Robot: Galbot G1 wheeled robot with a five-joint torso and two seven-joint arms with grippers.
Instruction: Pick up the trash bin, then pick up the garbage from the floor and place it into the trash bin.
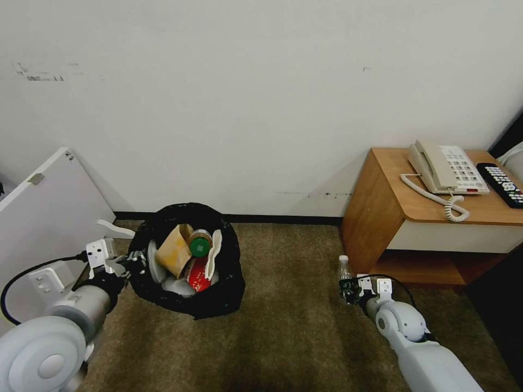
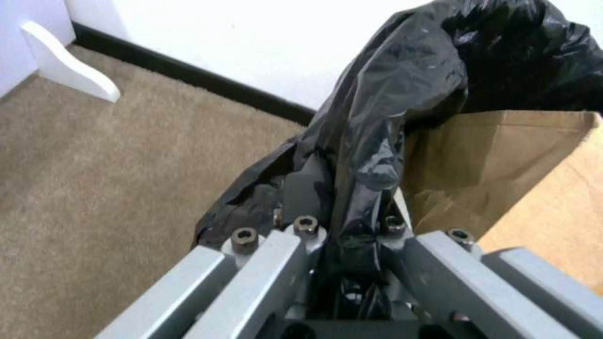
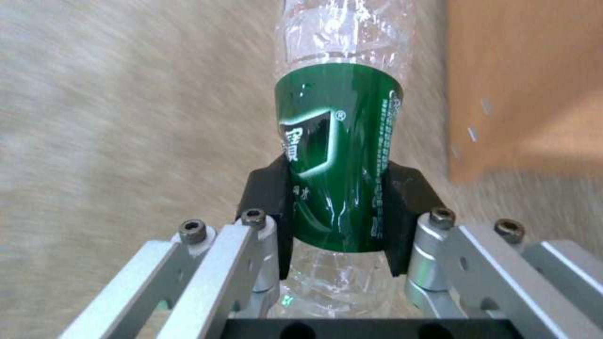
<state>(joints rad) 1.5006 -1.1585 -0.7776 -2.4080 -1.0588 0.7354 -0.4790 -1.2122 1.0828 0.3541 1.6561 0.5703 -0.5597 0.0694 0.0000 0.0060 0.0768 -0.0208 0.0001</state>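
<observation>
Trash bin (image 1: 188, 261) sits on the carpet (image 1: 294, 337) by the wall, nearly full. Left gripper (image 1: 133, 263) pinches only its black liner (image 2: 364, 141); the film could slip or tear. Right gripper (image 3: 339, 221) clamps a clear bottle (image 3: 339, 155) near the nightstand (image 1: 436, 218); thin plastic may buckle and squirt free.

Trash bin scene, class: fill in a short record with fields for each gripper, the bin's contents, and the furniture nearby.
left gripper: shut on the black bag at the trash bin rim
right gripper: shut on a clear green-labelled bottle, beside the wooden side table
bin contents: brown paper bag, green-capped bottle, red can, white slipper
side table top: telephone, remote control
floor: carpet
</observation>
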